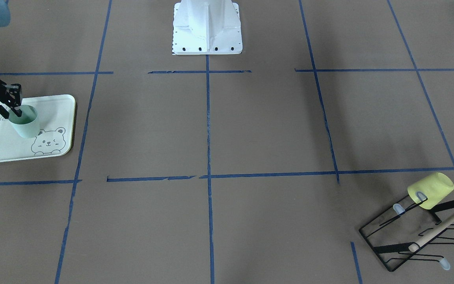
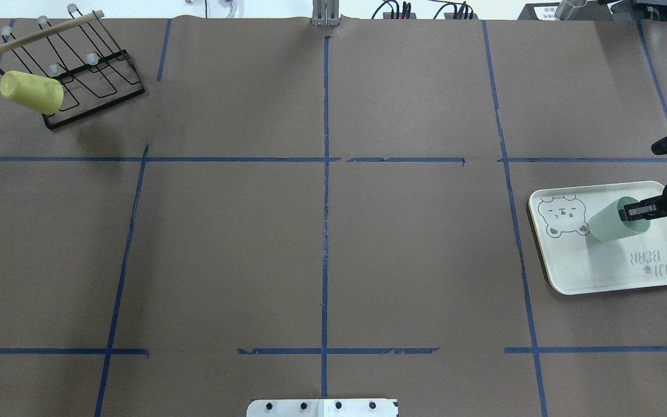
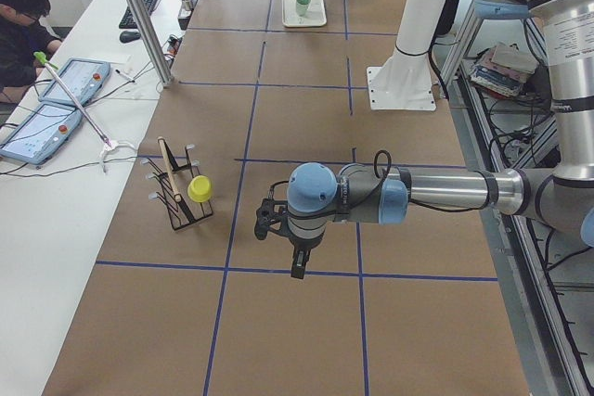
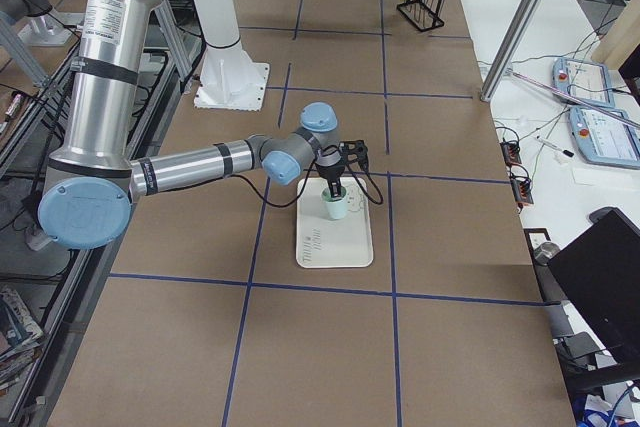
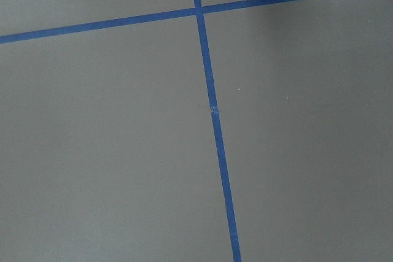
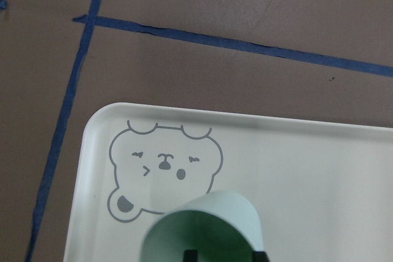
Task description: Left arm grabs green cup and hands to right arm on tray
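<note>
The green cup (image 6: 202,225) sits closest to the right wrist lens, its open mouth filling the bottom of that view. It stands mouth up on the tray (image 6: 307,170), just beside the grey winking bear drawing (image 6: 163,170) and between it and the "TAIJI BEAR" lettering (image 2: 663,266).

The right hand (image 2: 633,212) reaches down over the cup's rim. Its two fingertips (image 6: 190,256) show apart at the bottom edge of the wrist view, one inside the mouth and the other at the outside of the wall. The hand looks released around the wall, not clenched on it. The right arm (image 4: 190,169) stretches out low over the worktop (image 2: 414,243) to reach it.

The tray lies at the robot's right end of the worktop, inside a square of blue tape lines (image 6: 233,44).

The left arm (image 3: 436,194) is well away from the tray, held level above the left end of the worktop. The left hand (image 3: 295,271) hangs from it, pointing down. Its own camera shows only brown surface and tape, so I cannot tell whether it is released or clenched.

At the far left corner stands a black wire rack (image 2: 96,87) with a wooden rod (image 2: 38,33) across its top. A yellow cup (image 2: 31,92) hangs tilted on one of its prongs.
</note>
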